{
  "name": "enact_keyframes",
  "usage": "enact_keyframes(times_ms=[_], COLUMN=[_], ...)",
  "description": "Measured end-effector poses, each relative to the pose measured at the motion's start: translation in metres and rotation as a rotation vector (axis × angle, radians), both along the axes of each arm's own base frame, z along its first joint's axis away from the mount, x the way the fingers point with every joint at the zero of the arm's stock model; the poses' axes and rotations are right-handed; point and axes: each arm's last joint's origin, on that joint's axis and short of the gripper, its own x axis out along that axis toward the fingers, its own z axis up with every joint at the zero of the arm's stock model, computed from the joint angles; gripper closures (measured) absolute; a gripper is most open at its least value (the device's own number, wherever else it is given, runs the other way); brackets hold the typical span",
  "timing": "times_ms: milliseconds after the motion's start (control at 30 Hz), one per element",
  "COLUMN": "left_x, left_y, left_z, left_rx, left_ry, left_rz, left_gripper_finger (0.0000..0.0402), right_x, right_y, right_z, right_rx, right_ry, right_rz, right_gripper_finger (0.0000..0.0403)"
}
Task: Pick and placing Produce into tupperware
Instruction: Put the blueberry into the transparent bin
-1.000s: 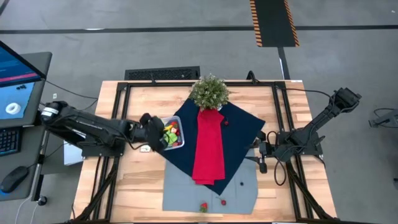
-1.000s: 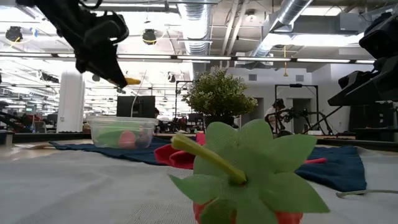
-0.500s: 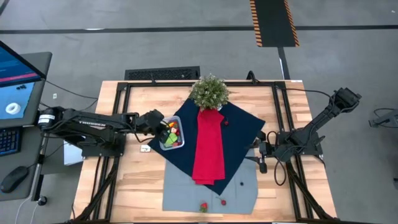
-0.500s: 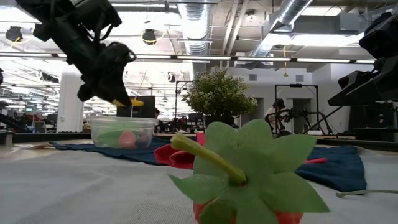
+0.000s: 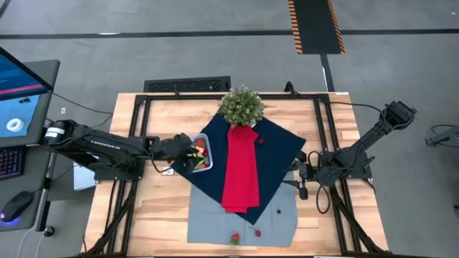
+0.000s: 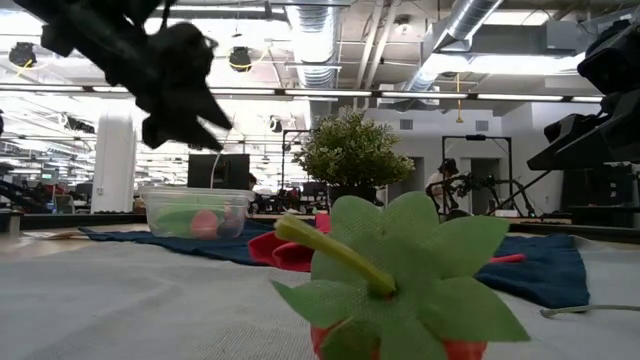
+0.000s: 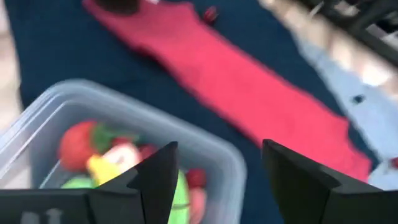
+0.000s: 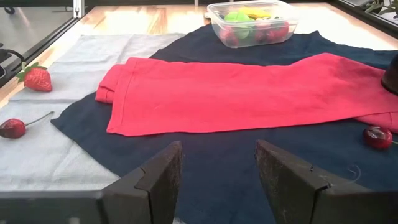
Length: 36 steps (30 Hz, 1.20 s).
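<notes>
Jaws of the left gripper are standing apart and empty over the tupperware, which is holding several produce pieces. Right gripper is waiting apart. Strawberry and cherries are lying outside.

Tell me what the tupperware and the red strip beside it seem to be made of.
The tupperware looks like clear, glossy, rigid plastic: the produce inside shows through its walls and the rim catches light. The red strip looks like matte woven cloth, probably cotton or felt: it lies limp, with soft folds and a hemmed edge.
</notes>
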Motion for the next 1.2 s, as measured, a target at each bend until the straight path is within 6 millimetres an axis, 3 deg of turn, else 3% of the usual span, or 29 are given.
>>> enact_keyframes(times_ms=[233, 533, 833, 1000, 1200], left_x=[0.004, -0.005, -0.008, -0.009, -0.009], left_y=[-0.044, -0.088, -0.095, -0.094, -0.091], left_z=[0.018, 0.04, 0.043, 0.039, 0.035], left_rx=[-0.005, 0.239, 0.316, 0.338, 0.384], left_ry=[-0.216, -0.435, -0.458, -0.419, -0.359], left_rz=[-0.192, -0.43, -0.435, -0.414, -0.347], left_gripper_finger=[0.018, 0.018, 0.018, 0.018, 0.018], right_x=[0.0, -0.001, -0.001, 0.0, 0.0], right_y=[0.0, 0.001, 0.001, -0.001, -0.005], right_z=[0.0, -0.002, -0.004, -0.001, -0.001], right_rx=[0.0, -0.048, -0.109, -0.109, -0.248], right_ry=[0.0, 0.033, 0.051, 0.007, 0.002], right_rz=[0.0, 0.06, 0.099, 0.003, -0.034], right_gripper_finger=[0.0178, 0.0178, 0.0178, 0.0178, 0.0178])
